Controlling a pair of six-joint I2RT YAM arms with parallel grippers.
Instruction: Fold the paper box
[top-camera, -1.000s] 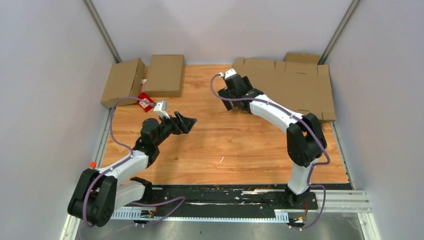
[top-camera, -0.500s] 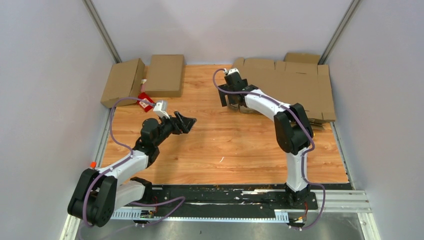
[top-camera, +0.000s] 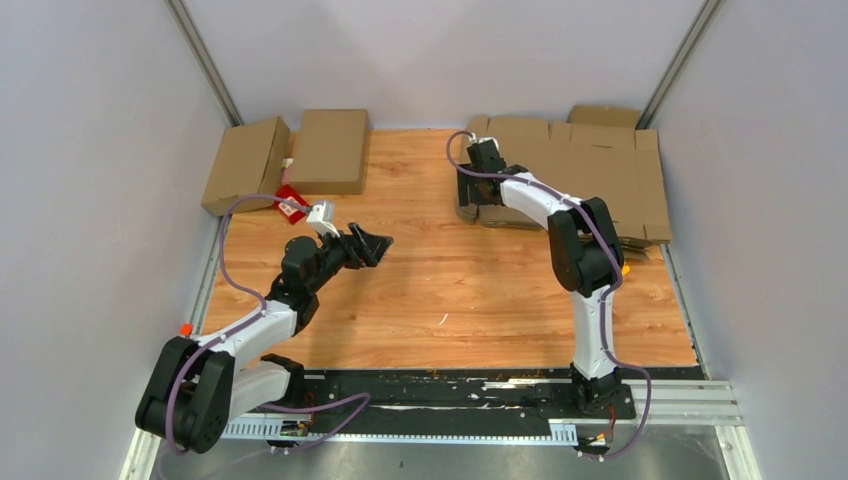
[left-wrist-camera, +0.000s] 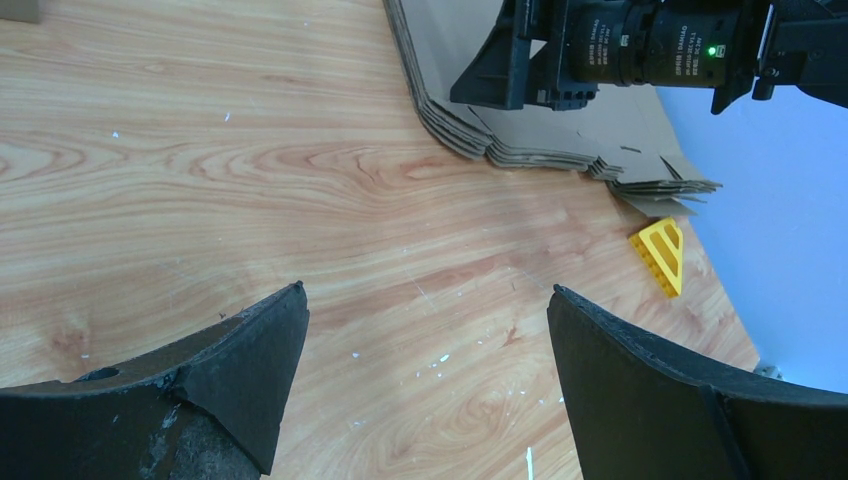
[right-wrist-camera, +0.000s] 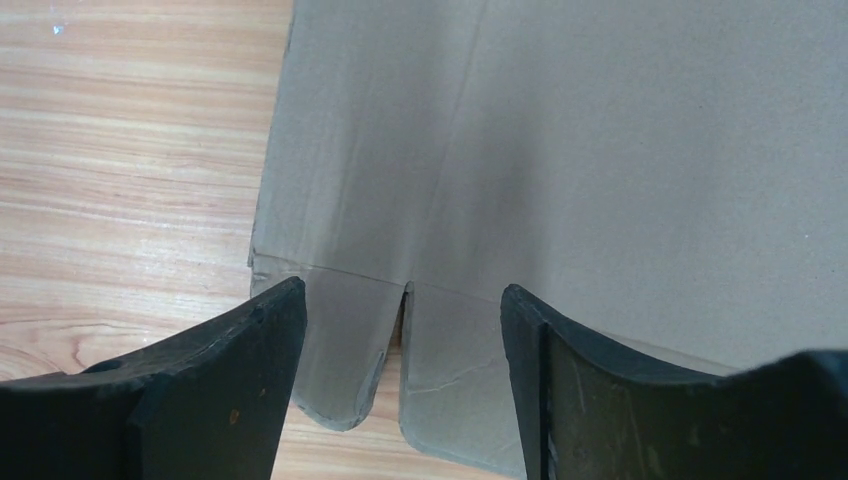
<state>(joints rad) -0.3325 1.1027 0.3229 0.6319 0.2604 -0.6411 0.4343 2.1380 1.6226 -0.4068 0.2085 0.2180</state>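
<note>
My right tool (right-wrist-camera: 402, 300) hangs with its 2 jaws apart over the left edge of the flat cardboard sheet (right-wrist-camera: 620, 150). It straddles a cut flap (right-wrist-camera: 345, 350) without clamping it (I judge I am lining up to pinch that flap and lift the top sheet off the stack). The stack lies at the far-right of the bench (top-camera: 450, 300). My left tool (left-wrist-camera: 427, 292) is also wide apart and empty above bare wood, well clear. 2 made-up boxes (top-camera: 330, 150) sit far-left, and pale grey walls close everything in.
</note>
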